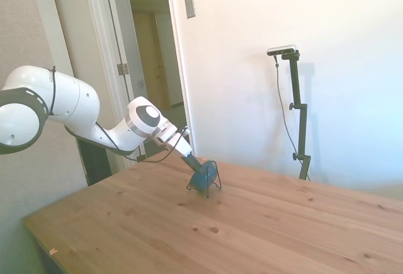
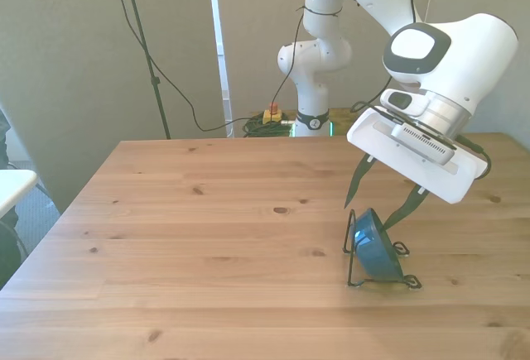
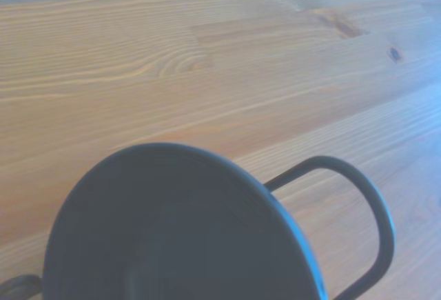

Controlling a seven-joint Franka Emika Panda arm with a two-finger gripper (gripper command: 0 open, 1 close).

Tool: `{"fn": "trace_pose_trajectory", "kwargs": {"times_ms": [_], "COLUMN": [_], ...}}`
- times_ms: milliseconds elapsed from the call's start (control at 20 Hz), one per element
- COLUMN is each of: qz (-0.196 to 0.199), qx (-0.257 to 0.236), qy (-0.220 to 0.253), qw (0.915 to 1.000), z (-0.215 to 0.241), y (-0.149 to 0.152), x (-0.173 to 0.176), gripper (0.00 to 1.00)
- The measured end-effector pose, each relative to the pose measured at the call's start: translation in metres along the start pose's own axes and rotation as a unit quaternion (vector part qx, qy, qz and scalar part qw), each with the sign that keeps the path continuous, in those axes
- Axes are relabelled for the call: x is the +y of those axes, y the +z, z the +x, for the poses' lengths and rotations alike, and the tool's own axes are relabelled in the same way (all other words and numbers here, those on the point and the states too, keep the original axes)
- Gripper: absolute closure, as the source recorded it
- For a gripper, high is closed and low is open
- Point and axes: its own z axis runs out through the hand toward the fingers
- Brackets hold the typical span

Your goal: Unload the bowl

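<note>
The teal-blue bowl [image 2: 375, 247] stands on edge in a thin black wire rack [image 2: 354, 271] on the wooden table, toward the front view's right. My gripper [image 2: 369, 213] is open, its two dark fingers reaching down on either side of the bowl's upper rim. From the side, the bowl [image 1: 203, 177] leans in the rack [image 1: 215, 169] and the gripper [image 1: 191, 164] sits at its top edge. The wrist view has the bowl [image 3: 172, 238] filling its lower part, with a rack loop [image 3: 368, 203] beside it.
The wooden table [image 2: 207, 236] spreads wide toward the front view's left of the rack. A doorway and white wall stand behind the table in the side view.
</note>
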Motion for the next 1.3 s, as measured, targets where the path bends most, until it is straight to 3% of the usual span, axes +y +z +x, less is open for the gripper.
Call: {"fn": "trace_pose_trajectory", "kwargs": {"times_ms": [1300], "qz": [-0.016], "qx": [0.012], "qy": [0.000], "qw": [0.9998], "z": [-0.0003], "y": [-0.0006], "x": [-0.0021], "gripper": [1.00]}}
